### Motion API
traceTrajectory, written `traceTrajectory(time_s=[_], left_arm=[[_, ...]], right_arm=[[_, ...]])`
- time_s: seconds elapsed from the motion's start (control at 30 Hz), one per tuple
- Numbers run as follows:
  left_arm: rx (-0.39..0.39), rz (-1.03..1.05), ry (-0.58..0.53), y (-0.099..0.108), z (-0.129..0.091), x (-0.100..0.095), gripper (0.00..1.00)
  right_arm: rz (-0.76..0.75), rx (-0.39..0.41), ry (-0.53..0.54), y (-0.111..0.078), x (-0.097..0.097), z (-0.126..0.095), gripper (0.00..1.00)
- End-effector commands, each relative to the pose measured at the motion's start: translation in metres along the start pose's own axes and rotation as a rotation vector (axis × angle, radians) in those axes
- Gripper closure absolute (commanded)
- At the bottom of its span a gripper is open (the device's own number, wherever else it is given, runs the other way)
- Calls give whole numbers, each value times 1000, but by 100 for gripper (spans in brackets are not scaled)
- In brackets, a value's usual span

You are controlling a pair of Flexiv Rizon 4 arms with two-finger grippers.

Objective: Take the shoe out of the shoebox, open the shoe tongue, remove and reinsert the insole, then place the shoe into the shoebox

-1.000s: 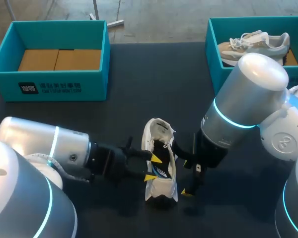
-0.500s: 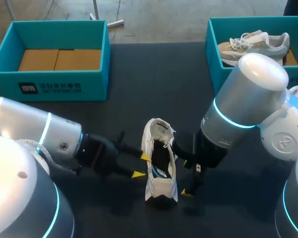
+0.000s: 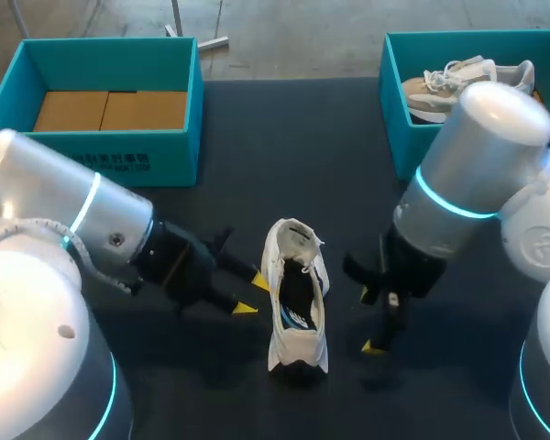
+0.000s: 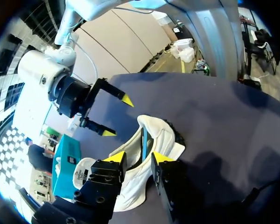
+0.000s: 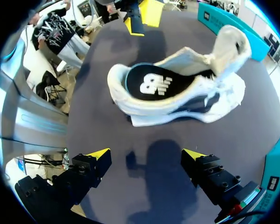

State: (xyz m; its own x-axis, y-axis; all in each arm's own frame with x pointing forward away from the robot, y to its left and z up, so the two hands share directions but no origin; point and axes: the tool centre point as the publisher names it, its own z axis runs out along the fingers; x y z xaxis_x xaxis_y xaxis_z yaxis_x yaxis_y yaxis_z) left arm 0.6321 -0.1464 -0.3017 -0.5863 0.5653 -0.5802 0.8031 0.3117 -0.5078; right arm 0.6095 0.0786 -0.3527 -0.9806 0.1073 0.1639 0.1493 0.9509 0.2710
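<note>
Both pincers are empty and apart from the shoe. The left pincer (image 3: 250,293) hangs just beside the shoe's left flank with its jaws a little apart. The right pincer (image 3: 368,321) stands wide open near the right flank and touches nothing.

The shoe (image 3: 298,316) lies on the bench (image 3: 284,147), midway along its near edge, with the heel towards me and the toe away. Its tongue (image 3: 293,236) is folded back and stands up. The black insole (image 5: 158,84) lies inside the shoe and looks tilted, with its heel end raised, as far as the right wrist view shows.

An empty box (image 3: 101,101) sits at the far left corner of the bench. A second box (image 3: 412,137) at the far right corner holds another shoe (image 3: 467,78).

I cannot tell whether the insole has yet to come out or is on its way back in. Either way the shoe is light and soft, so I judge it will slide or tip if only one side is pushed.

For a clean pull, one pincer should pin a side wall near the heel. The other should enter the opening from above and nip the insole's rear edge, not the lining. It should then peel up and back, not drag flat.

If the shoe is ready for boxing, take hold of the firm heel collar, not the floppy tongue. Keep the sole level and lower it well inside the walls of the empty box. The main risk is a tip catching the tongue and folding it back in.
</note>
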Motion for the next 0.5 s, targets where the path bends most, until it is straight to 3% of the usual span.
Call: traceTrajectory(time_s=[0.03, 0.23, 0.37, 0.4, 0.5], left_arm=[[-3, 2, 158, 0, -3, -6, 70], [-2, 30, 267, -2, -3, -14, 72], [32, 73, 320, -3, -1, -22, 86], [46, 70, 314, -1, 1, -25, 98], [46, 70, 314, -1, 1, -25, 100]], right_arm=[[12, -28, -13, -39, 10, -35, 0], [-4, -43, -9, -64, 7, -50, 0], [-4, -43, -9, -64, 7, -50, 0], [-4, -43, -9, -64, 7, -50, 0], [-4, -43, -9, -64, 7, -50, 0]])
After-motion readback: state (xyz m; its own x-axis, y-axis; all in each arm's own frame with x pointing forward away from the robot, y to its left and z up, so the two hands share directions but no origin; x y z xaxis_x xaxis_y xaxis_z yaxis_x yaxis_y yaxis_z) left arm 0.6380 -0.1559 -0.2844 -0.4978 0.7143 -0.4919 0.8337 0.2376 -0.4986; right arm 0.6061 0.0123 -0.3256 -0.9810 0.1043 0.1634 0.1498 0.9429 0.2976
